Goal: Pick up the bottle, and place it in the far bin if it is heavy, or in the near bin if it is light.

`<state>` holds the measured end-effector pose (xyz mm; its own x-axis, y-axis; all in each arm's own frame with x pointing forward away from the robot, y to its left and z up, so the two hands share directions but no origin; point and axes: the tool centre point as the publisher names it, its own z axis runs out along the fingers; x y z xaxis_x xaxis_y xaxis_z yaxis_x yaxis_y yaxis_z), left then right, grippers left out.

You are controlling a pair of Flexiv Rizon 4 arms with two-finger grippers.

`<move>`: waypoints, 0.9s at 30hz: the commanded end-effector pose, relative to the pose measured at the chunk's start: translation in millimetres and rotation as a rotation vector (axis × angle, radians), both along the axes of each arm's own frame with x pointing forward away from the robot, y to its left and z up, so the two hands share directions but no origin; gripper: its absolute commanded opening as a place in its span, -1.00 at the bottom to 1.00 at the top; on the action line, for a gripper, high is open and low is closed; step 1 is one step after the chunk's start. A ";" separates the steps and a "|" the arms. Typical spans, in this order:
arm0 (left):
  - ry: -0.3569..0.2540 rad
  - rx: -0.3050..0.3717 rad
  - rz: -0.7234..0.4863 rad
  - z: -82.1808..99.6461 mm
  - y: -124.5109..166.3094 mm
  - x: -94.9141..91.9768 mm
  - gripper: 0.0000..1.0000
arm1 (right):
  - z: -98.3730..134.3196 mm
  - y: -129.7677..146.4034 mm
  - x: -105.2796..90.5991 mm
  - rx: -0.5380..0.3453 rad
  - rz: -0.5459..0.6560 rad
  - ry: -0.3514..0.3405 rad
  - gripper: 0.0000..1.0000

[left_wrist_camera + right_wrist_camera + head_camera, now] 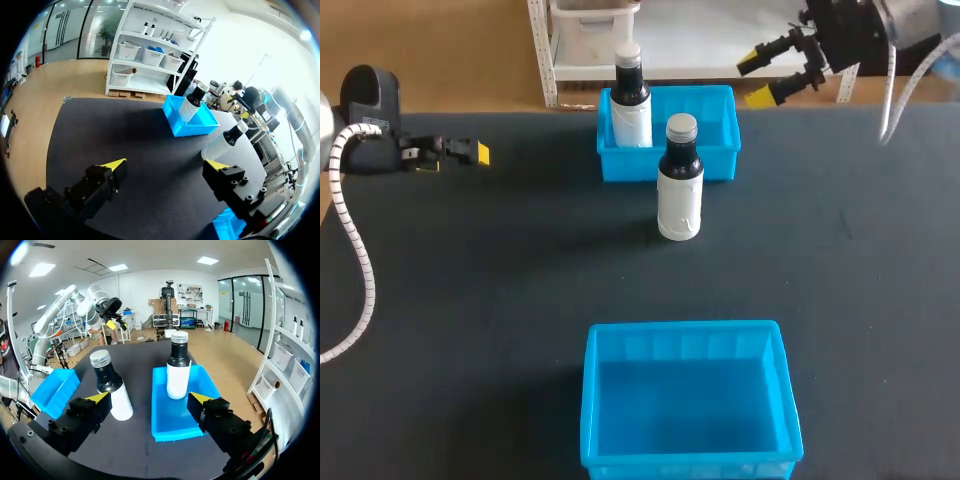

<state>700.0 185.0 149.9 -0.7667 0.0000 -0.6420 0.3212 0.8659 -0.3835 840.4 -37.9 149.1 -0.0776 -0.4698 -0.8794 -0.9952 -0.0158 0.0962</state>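
Loose bottle (679, 180) stands upright just near-side of far bin (720, 165), untouched, so wt unknown imo; left claw (165, 165) & right claw (149, 398) both spread apart, holding nothing

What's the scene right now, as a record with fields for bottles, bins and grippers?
far bin: blue, at back of table
near bin: blue, at the front, no bottle in it
first bottle: upright inside far bin, left end
second bottle: upright on table, in front of far bin
left gripper: open, empty, over table's left side
right gripper: open, empty, raised to the right of far bin
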 end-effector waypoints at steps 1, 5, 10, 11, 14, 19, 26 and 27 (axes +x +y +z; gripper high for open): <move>0.000 0.000 0.000 0.0 0.0 0.0 1.00 | 1.1 0.6 -38.6 -0.009 -0.138 -0.077 1.00; 0.000 0.000 0.000 0.0 0.0 0.0 1.00 | -0.4 4.3 -49.3 0.000 -0.164 -0.091 1.00; 0.000 0.000 0.000 0.0 0.0 0.0 1.00 | -5.0 10.6 -59.1 -0.027 -0.201 -0.112 1.00; 0.000 0.000 0.000 0.0 0.0 0.0 1.00 | -6.6 12.8 -61.6 -0.041 -0.207 -0.119 1.00; 0.000 0.000 0.000 0.0 0.0 0.0 1.00 | -10.5 17.4 -68.3 -0.050 -0.228 -0.127 1.00; 0.000 0.000 0.000 0.0 0.0 0.0 1.00 | -16.2 26.8 -77.9 -0.055 -0.268 -0.142 1.00; 0.000 0.000 0.000 0.0 0.0 0.0 1.00 | -23.0 34.7 -85.4 -0.033 -0.320 -0.146 1.00; 0.000 0.000 0.000 0.0 0.0 0.0 1.00 | -23.7 36.4 -86.4 -0.033 -0.321 -0.146 1.00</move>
<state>700.0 185.0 149.9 -0.7667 0.0000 -0.6420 0.3212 0.8659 -0.3835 763.2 -2.2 127.5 -0.1042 -0.4735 -0.8746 -0.9919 -0.0153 0.1264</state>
